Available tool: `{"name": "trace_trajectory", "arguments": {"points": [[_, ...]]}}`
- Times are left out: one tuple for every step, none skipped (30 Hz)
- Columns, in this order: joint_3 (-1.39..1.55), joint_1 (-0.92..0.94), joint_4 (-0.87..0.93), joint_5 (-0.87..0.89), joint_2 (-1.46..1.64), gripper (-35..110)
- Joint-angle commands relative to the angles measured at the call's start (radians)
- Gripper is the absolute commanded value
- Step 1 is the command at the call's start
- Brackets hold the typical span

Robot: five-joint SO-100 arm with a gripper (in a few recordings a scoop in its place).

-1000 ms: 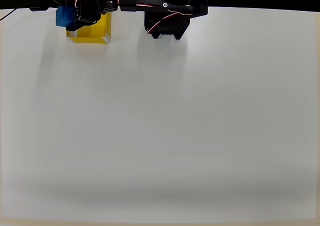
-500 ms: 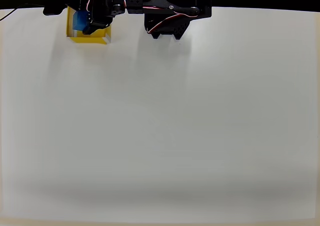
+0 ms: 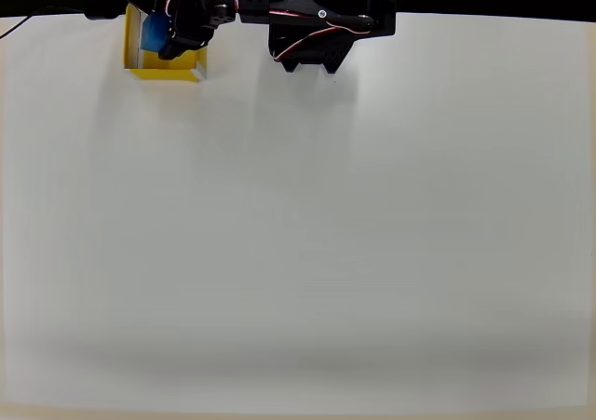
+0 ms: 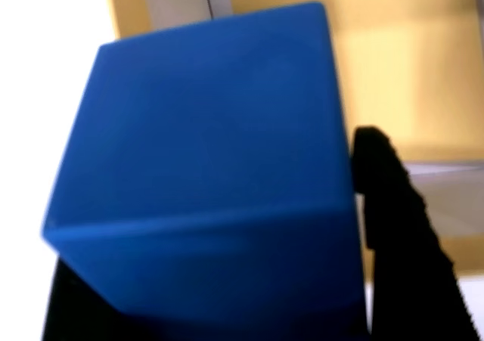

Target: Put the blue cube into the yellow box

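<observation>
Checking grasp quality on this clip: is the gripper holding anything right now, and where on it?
Yes: the gripper holds the blue cube, its fingers pressed on opposite side faces, above the yellow box.

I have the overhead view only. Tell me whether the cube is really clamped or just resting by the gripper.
Observer: In the wrist view the blue cube sits tight against a black finger on its right; it looks clamped.
Operator: Report what lies under it.
Observer: Yellow box floor shows behind the cube's upper right side.
Operator: Say whether it sits square in the grip.
Observer: It looks tilted: its top edge slopes in the wrist view.
</observation>
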Motion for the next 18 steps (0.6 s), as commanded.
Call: {"name": "trace_trajectory", "arguments": {"points": [[-0.031, 0.028, -0.083, -0.012, -0.040, 19], [-0.029, 0.028, -0.104, -0.017, -0.060, 20], [-0.028, 0.026, -0.129, -0.018, -0.081, 20], [-0.028, 0.026, -0.146, -0.015, -0.098, 20], [-0.028, 0.026, -0.155, -0.018, -0.114, 20], [-0.029, 0.026, -0.161, -0.020, -0.126, 20], [-0.031, 0.028, -0.167, -0.017, -0.137, 20], [-0.031, 0.028, -0.169, -0.018, -0.146, 19], [-0.031, 0.029, -0.169, -0.018, -0.153, 19], [-0.029, 0.029, -0.169, -0.020, -0.164, 19], [-0.029, 0.029, -0.170, -0.018, -0.175, 19], [-0.029, 0.029, -0.170, -0.018, -0.186, 19], [-0.031, 0.029, -0.175, -0.018, -0.198, 19], [-0.031, 0.029, -0.181, -0.015, -0.209, 19], [-0.031, 0.031, -0.187, -0.015, -0.218, 19], [-0.029, 0.031, -0.196, -0.014, -0.227, 19], [-0.029, 0.031, -0.201, -0.011, -0.236, 19], [-0.029, 0.034, -0.202, -0.011, -0.242, 19]]}}
